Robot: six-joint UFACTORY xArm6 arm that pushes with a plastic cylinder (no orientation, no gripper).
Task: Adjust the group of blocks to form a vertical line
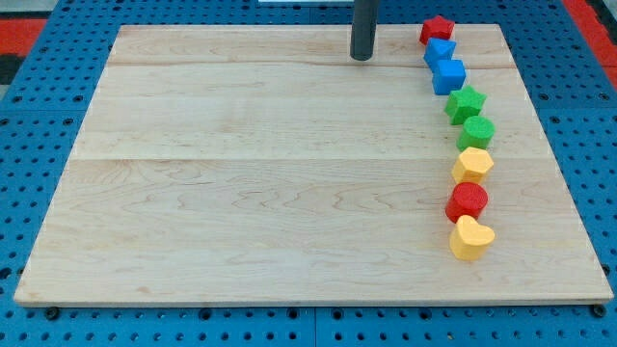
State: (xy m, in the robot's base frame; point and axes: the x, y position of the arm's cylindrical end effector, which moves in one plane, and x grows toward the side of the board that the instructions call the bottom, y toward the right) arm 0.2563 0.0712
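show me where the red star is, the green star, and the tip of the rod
red star (436, 29), camera view, centre of its top face.
green star (466, 102), camera view, centre of its top face.
my tip (362, 57), camera view, the rod's very bottom end, left of the column of blocks.

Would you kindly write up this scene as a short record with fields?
surface: wooden board on blue pegboard
my tip: near the view's top, left of the blocks, touching none
column, top to bottom: red star, blue block, blue cube, green star, green block, yellow block, red block, yellow heart
column shape: along the view's right, slightly bowed
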